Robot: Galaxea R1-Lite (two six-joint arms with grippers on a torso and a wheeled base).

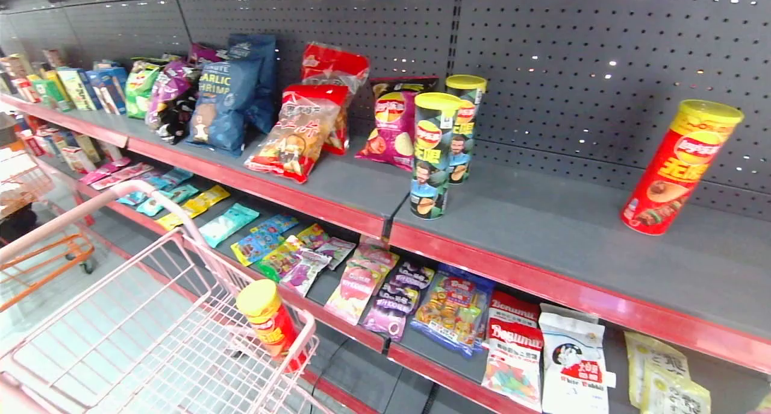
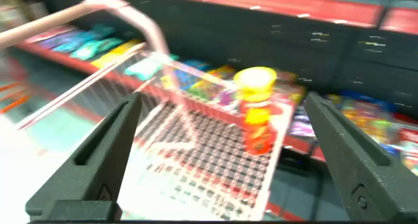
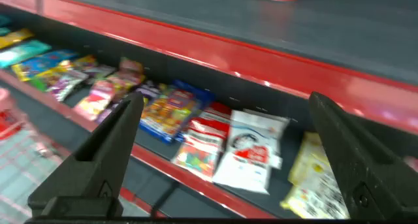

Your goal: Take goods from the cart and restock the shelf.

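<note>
Fingers (image 2: 98, 165) spread, left gripper (image 2: 222, 98) facing can (image 2: 258, 119) in cart (image 2: 196, 152), right gripper (image 3: 225, 96) facing lower shelf (image 3: 171, 172).

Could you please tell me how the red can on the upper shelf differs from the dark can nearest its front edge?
The red can stands alone; the dark can has a twin behind it. The red can pictures food; the dark can, a face. Both are upright, yellow-lidded.

Bright, even lighting. Pinpoint glints dot the pegboard (image 1: 602, 58) from 12 to 3 o'clock; wide-angle distortion bows the shelf edge (image 1: 542, 281); soft shadow beneath.
</note>
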